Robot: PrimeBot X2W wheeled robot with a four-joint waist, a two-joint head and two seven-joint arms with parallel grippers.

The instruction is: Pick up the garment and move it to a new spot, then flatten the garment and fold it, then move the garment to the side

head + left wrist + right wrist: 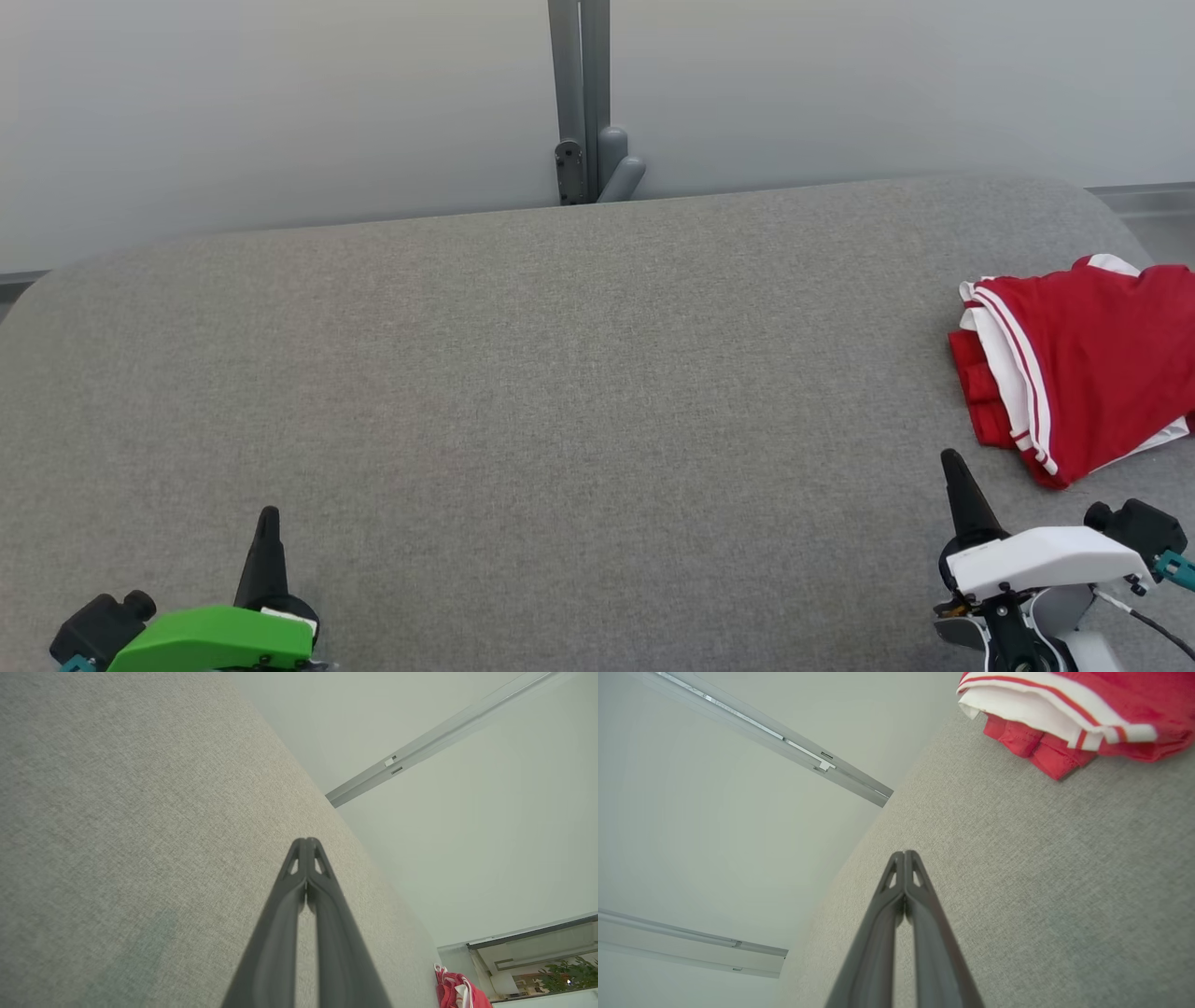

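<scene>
Both pairs of jaws are pressed together with nothing held: the left gripper [269, 518] at lower left, the right gripper [954, 464] at lower right. The folded red-and-white garment [1083, 364] is laid on the grey cushion [560, 373] at the frame's right edge, above the right gripper.

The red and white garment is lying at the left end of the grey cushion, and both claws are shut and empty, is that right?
Not quite. The garment lies at the right end of the grey cushion, just beyond the right claw, as the head view shows. The rest stands: the right claw and the left claw are both shut and empty.
</scene>
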